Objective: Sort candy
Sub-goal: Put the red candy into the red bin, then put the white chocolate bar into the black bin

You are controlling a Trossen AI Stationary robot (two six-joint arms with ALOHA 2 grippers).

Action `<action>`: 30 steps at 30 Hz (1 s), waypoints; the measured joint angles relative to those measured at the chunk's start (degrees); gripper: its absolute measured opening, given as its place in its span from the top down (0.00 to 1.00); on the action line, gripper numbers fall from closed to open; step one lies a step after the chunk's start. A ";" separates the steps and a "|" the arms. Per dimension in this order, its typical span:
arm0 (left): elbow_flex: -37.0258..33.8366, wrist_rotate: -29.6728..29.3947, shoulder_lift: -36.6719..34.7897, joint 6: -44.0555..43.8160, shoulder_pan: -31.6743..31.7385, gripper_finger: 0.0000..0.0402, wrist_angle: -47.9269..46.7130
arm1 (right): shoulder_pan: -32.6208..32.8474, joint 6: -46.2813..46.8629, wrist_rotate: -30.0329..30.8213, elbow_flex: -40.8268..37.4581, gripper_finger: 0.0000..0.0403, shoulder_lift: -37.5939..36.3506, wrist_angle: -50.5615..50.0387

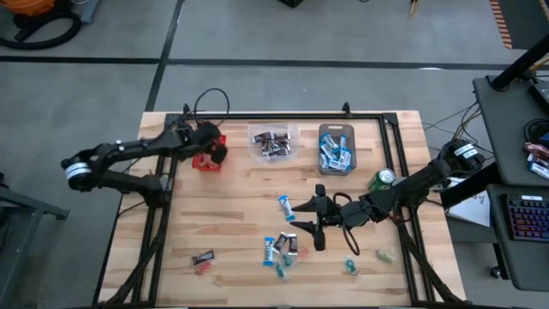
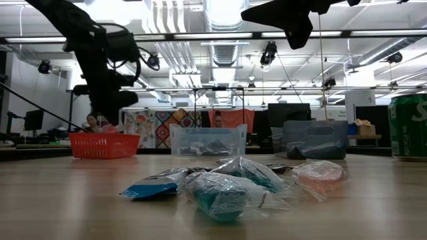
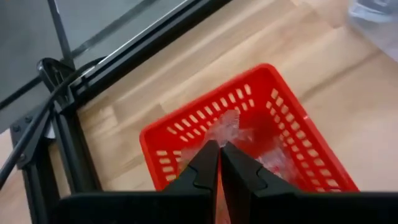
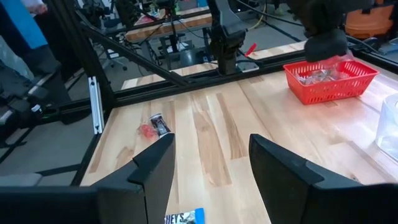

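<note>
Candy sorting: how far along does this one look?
Partly done. The red slotted basket, clear plastic bin and grey bin already hold wrapped sweets. In hand: a clear-wrapped pinkish-red candy; the left gripper is shut on it over the red basket, and the right gripper is open above the loose blue-and-white and dark wrapped candies. Left: those, plus the stray pieces near the front-left.

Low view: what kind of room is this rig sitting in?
Most likely a robotics lab or workshop, not a home. Behind the wooden table run exposed ceiling ducts, other benches with monitors and hanging cables, and the table carries a black metal frame.
</note>
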 joint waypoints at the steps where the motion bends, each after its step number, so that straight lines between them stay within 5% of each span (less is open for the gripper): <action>1: -0.08 0.26 0.39 0.44 0.56 1.00 0.85 | 0.00 0.00 0.00 0.00 0.52 0.00 0.00; 9: 1.94 0.25 2.36 2.65 0.75 0.98 1.72 | -0.13 2.05 -0.01 0.00 0.52 0.02 -0.40; 19: 2.12 0.29 2.04 3.39 -0.51 0.80 0.30 | -2.36 17.04 0.07 0.00 0.52 0.06 -6.50; 30: 2.10 0.25 -2.00 -0.14 -13.55 0.77 2.67 | -6.59 27.22 0.47 0.38 0.52 2.65 -15.72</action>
